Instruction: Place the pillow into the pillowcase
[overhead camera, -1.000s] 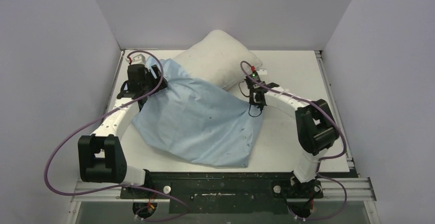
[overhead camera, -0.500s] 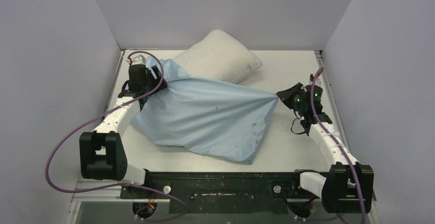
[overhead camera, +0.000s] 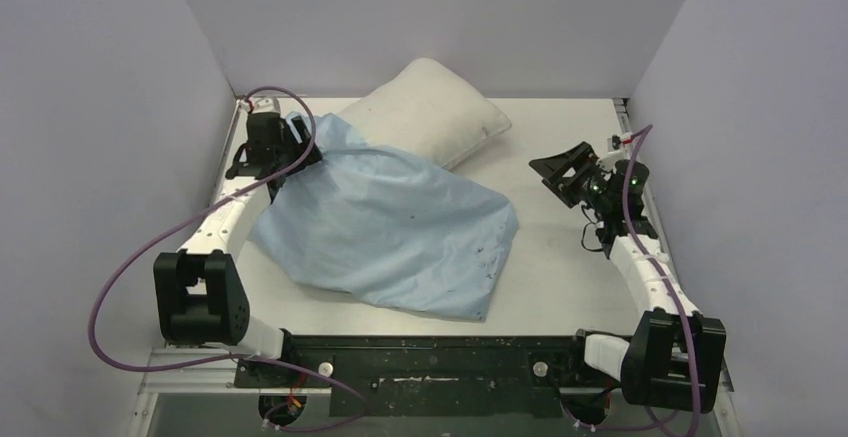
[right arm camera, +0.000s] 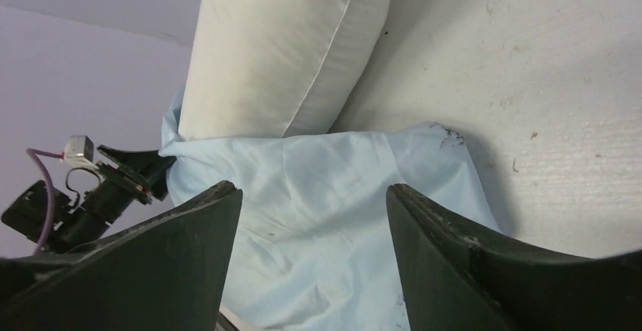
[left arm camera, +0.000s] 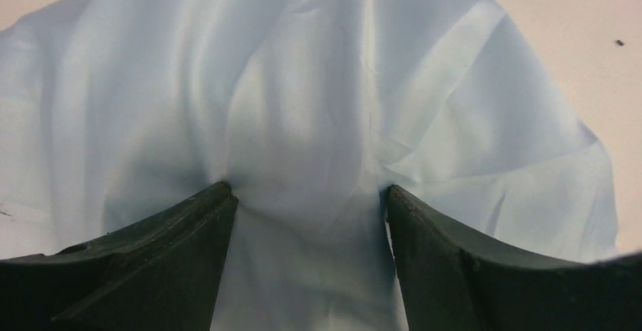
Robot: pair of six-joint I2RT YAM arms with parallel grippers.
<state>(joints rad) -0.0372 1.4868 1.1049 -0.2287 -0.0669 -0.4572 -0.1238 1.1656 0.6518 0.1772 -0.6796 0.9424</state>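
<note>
The off-white pillow (overhead camera: 430,107) lies at the back of the table, its near left end under the edge of the light-blue pillowcase (overhead camera: 390,227). The pillowcase lies slack and wrinkled across the middle. My left gripper (overhead camera: 292,149) is at its far left corner. In the left wrist view that gripper (left arm camera: 306,191) has its jaws wide apart, fingertips pressed into the pillowcase (left arm camera: 303,96), which stretches between them. My right gripper (overhead camera: 550,172) hovers open to the right of the cloth, holding nothing. Its wrist view shows the spread right gripper (right arm camera: 314,191), the pillow (right arm camera: 280,51) and the pillowcase (right arm camera: 341,172).
The white table (overhead camera: 560,257) is walled by lilac panels on the left, back and right. A black rail (overhead camera: 430,357) with both arm bases runs along the near edge. Purple cables loop from each arm. The left gripper (right arm camera: 129,172) shows in the right wrist view.
My right gripper pulled the pillowcase's right corner outward, then opened and let it go. The corner dropped and the cloth went slack. The left gripper shifted slightly toward the back.
</note>
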